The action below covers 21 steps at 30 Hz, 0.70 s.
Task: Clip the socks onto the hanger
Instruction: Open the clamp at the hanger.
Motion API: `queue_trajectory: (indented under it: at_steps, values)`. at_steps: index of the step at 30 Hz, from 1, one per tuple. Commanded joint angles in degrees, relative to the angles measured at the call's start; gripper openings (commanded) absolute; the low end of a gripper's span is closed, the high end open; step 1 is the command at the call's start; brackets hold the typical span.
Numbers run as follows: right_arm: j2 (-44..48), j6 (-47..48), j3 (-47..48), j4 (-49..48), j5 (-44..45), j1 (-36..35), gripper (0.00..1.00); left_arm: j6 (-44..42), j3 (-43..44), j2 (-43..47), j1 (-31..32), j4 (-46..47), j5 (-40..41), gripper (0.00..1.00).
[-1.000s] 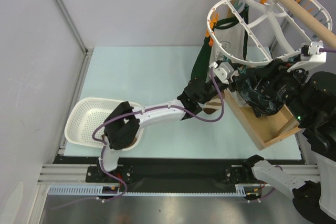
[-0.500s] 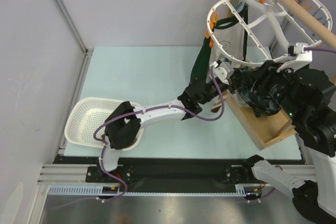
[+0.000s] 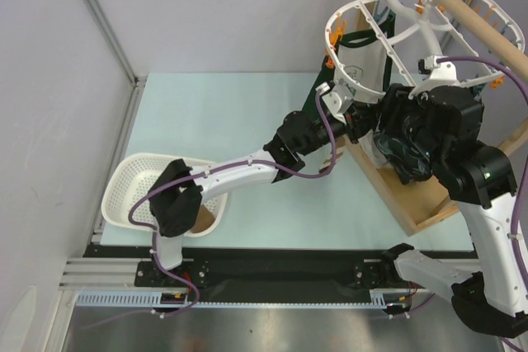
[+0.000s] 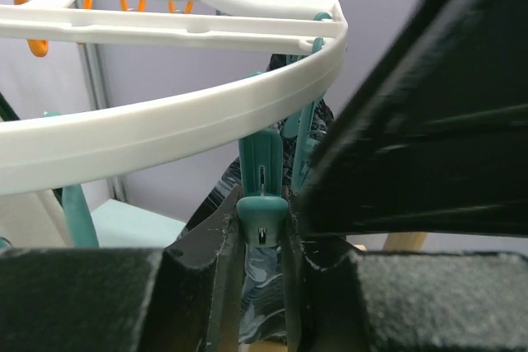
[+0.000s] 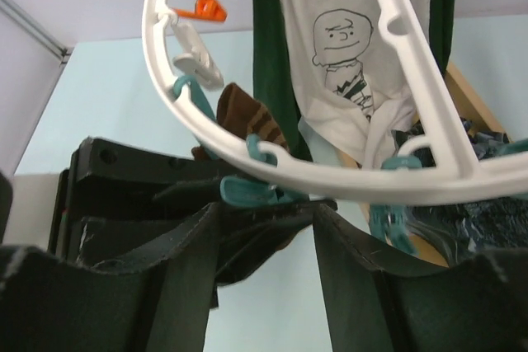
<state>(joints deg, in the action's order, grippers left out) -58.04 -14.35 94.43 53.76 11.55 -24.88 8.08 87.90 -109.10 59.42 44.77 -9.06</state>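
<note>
Left jaws stayed at one hanger (image 4: 165, 131), pinching one teal clip (image 4: 262, 177).

Pale table (image 3: 231, 121), white basket (image 3: 124, 191) (left), wooden crate (image 3: 394, 197)

Brown sock (image 5: 246, 115) sits just behind hanger (image 5: 355, 174) rim
</note>
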Motion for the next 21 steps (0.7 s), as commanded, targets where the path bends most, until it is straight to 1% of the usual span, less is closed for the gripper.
queue_trajectory:
  at_steps: [1,7,16,21]
  values:
    - [-0.5,0.7,0.0,-3.4,-1.8,0.8,0.54,2.3,-0.3,4.0,-0.1,0.3,-3.9,0.0]
    - [-1.3,1.0,-1.0,-6.1,-1.9,1.8,0.54,3.0,-0.6,3.8,-0.2,0.8,-4.5,0.0]
    - [-1.8,1.3,-3.6,-7.8,-2.9,2.0,0.55,3.4,-0.1,3.6,-0.1,0.3,-4.7,0.0]
    - [-2.4,2.4,-3.3,-8.1,-4.2,2.1,0.55,3.7,0.3,3.6,-0.2,-0.2,-4.8,0.0]
